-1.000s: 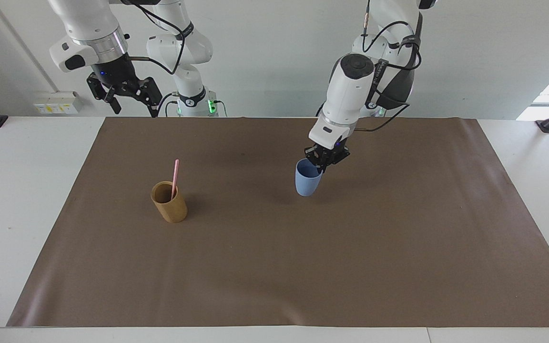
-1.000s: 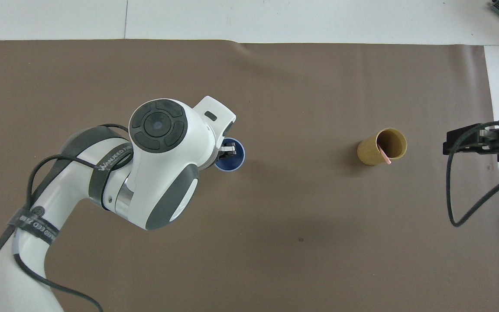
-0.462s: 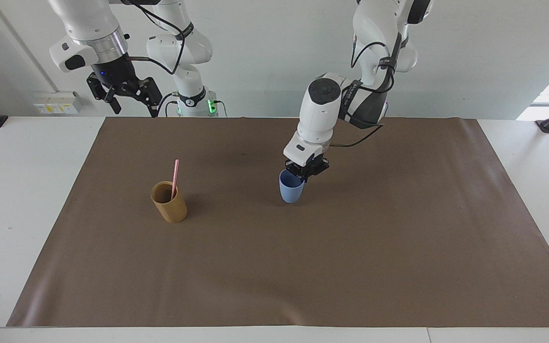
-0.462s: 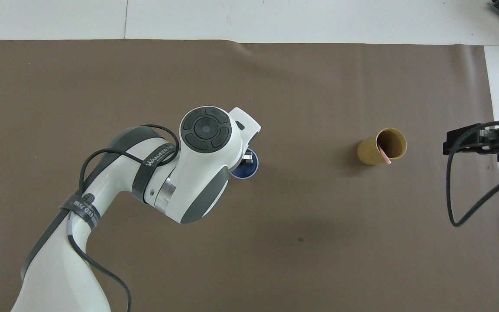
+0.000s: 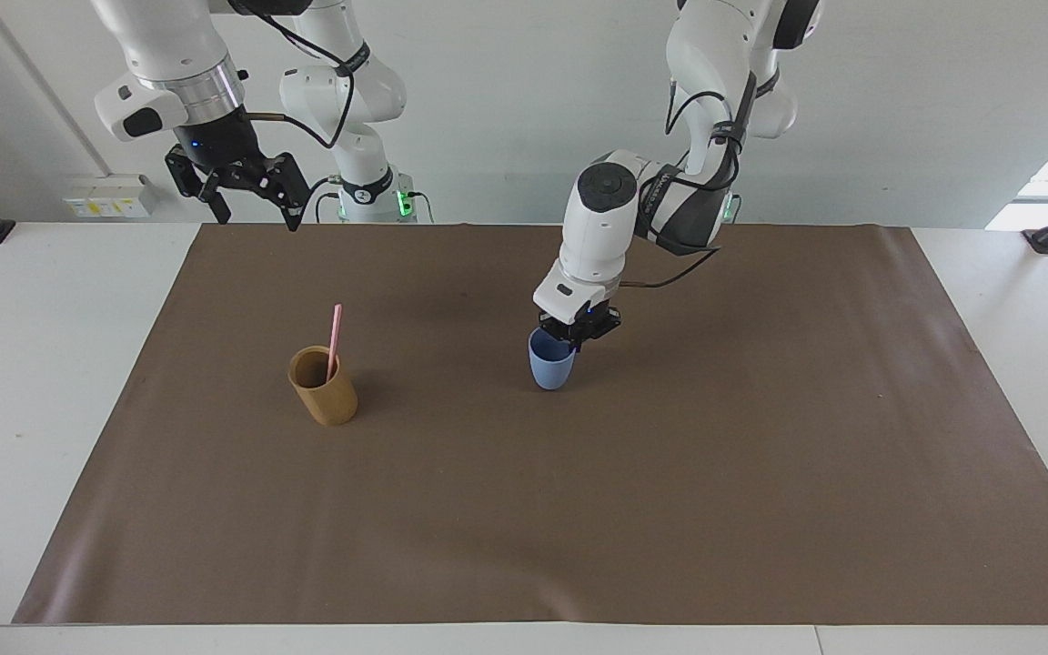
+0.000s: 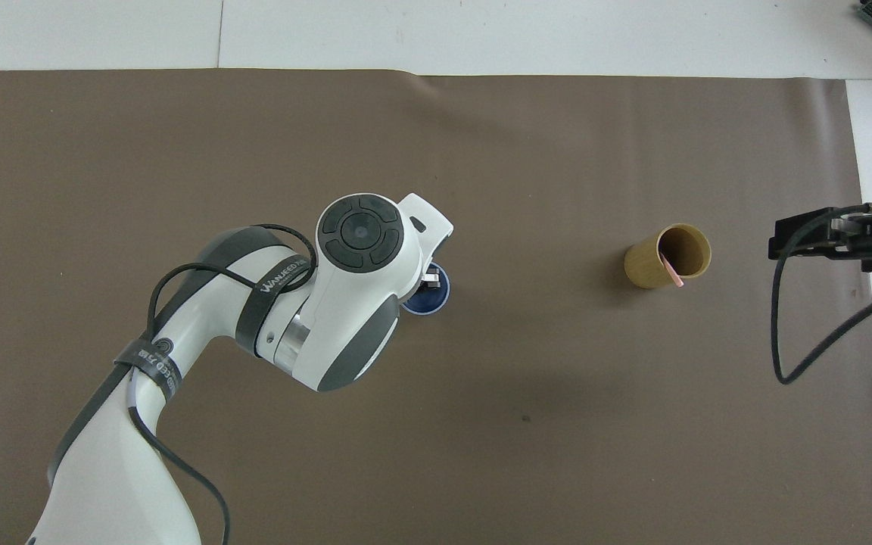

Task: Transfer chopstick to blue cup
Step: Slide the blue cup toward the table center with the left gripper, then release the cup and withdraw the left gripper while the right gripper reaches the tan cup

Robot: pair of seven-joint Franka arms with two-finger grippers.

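**Q:** Where is everything relative to your hands?

**Me:** Under my left gripper (image 5: 576, 341) sits the blue cup (image 5: 551, 368); my fingers are pinched shut on its rim, on the edge nearer my own base, and the cup stands upright on the brown mat (image 5: 670, 509). Whether its base is resting on the mat or just clear of it, I cannot tell.

**Q:** And the chopstick?

**Me:** The chopstick (image 5: 334, 341) stands in the tan holder (image 5: 323, 386), well apart from my left hand, toward my right arm's end of the table. Its long axis runs nearly upright, leaning a little against the holder's rim, with the upper half sticking out free.

**Q:** Which hand should fetch it?

**Me:** I judge my right gripper (image 5: 246, 186) is the one. It waits high up with its jaws spread wide, holding nothing. The holder lies below it and out toward the table's middle. A grasp would have to come down from above onto that free upper half, fingers closing across the stick.
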